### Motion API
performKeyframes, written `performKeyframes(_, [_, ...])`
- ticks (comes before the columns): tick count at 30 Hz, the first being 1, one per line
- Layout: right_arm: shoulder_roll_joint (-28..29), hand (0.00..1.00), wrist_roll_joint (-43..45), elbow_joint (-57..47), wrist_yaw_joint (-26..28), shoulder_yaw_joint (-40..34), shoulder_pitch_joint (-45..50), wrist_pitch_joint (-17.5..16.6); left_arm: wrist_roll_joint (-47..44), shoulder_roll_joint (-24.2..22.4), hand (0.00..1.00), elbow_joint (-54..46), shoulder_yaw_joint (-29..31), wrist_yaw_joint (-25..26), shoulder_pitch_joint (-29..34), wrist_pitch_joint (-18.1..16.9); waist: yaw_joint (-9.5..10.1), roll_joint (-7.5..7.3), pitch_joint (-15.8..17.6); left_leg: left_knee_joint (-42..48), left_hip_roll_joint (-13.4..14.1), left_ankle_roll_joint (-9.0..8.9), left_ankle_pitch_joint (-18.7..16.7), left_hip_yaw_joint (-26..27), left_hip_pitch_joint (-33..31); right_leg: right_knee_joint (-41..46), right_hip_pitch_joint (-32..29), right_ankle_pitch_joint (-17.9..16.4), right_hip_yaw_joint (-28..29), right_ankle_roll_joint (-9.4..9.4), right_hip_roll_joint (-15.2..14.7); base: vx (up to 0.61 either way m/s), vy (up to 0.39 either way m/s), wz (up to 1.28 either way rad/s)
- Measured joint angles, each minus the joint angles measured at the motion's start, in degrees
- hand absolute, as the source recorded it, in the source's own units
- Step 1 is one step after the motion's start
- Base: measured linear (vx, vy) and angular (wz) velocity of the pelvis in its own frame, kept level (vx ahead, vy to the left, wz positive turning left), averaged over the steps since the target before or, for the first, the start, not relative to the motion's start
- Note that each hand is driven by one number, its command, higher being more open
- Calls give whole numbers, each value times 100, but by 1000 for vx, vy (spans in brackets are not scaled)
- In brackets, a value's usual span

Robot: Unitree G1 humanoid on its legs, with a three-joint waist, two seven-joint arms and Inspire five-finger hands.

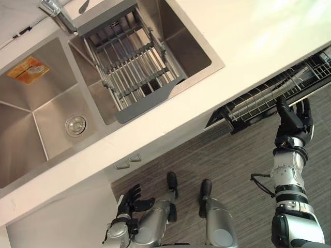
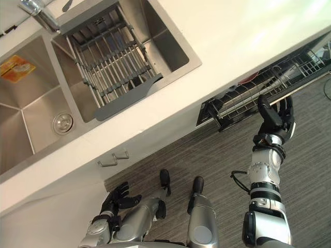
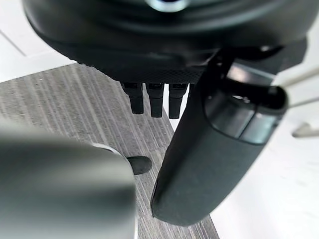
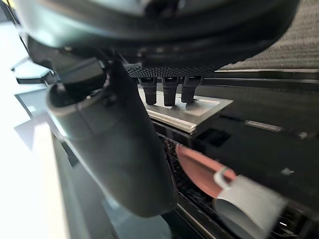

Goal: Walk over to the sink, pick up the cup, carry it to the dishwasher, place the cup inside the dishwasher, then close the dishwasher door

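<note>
A: Where's the cup (image 4: 249, 205) now?
B: Inside the dishwasher rack (image 1: 258, 99), just beyond my right hand (image 1: 292, 124), which is flat and empty at the rack's front edge. My left hand (image 1: 129, 200) hangs relaxed, well away.

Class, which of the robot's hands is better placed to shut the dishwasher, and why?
Right. The right hand is raised at the open dishwasher's front edge, fingers straight. The left hand hangs low by the cabinet, away from it.
</note>
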Motion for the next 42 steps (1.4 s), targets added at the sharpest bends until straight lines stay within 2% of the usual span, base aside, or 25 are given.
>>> performKeyframes(6, [-480,90,-288,877,-9,431,-973,210,-2,60,90,-148,0,-80,4,-21,64,34,37,5,-7,-1,78,-261,-103,13,-2,-48,-231,-60,-1,29,-27,18])
performKeyframes(11, [-774,90,-765,1524,-9,578,-1343,379,-5,97,90,-160,-3,-77,-2,-36,45,69,56,5,-1,-42,112,-487,-137,68,-26,-72,-304,-89,27,-21,-34,7])
performKeyframes(18, [-957,90,-1357,1306,-19,959,-1361,523,-5,100,90,-137,-24,-68,-14,-36,39,69,56,-3,131,-187,211,-614,-182,-20,-8,-73,-440,-167,163,-42,-61,7])
performKeyframes(20, [-926,90,-1622,832,-9,1187,-1016,529,-2,99,90,-111,-126,-49,-14,-35,33,68,56,11,180,-215,229,-637,-169,-94,46,-60,-467,-189,227,-20,-80,2])
performKeyframes(26, [-660,90,-2131,-105,37,1233,80,538,18,67,90,-77,-246,-52,-15,7,-1,0,21,13,186,-278,230,-844,41,-201,377,-47,-595,-231,261,58,-59,11])
performKeyframes(30, [-173,90,-3293,-1185,265,1292,1319,663,216,106,90,49,-229,-42,-17,36,-32,-219,-195,-2,159,-341,181,-917,213,-332,617,-75,-635,-188,259,71,-29,8])
performKeyframes(32, [223,90,-3956,-1996,350,1276,2287,685,363,99,90,142,-226,-42,14,84,-58,-343,-438,-71,121,-359,164,-1039,313,-424,785,-105,-762,-144,243,67,-25,28])
performKeyframes(35, [643,90,-4527,-2636,388,1260,3065,687,472,132,90,146,-118,-41,124,104,-112,-522,-668,-136,72,-353,119,-1087,473,-505,978,-132,-814,-108,209,45,-7,15])
performKeyframes(38, [949,90,-4778,-2742,403,1162,3531,682,567,170,90,149,-115,-40,265,114,-117,-642,-966,-226,32,-346,83,-1083,611,-542,1088,-158,-810,-57,169,0,0,0])
performKeyframes(42, [1293,90,-5080,-2792,451,1153,3922,664,568,191,90,270,-113,-41,317,138,-119,-684,-1199,-228,14,-308,20,-1067,707,-636,1198,-160,-784,-17,164,7,8,-3])
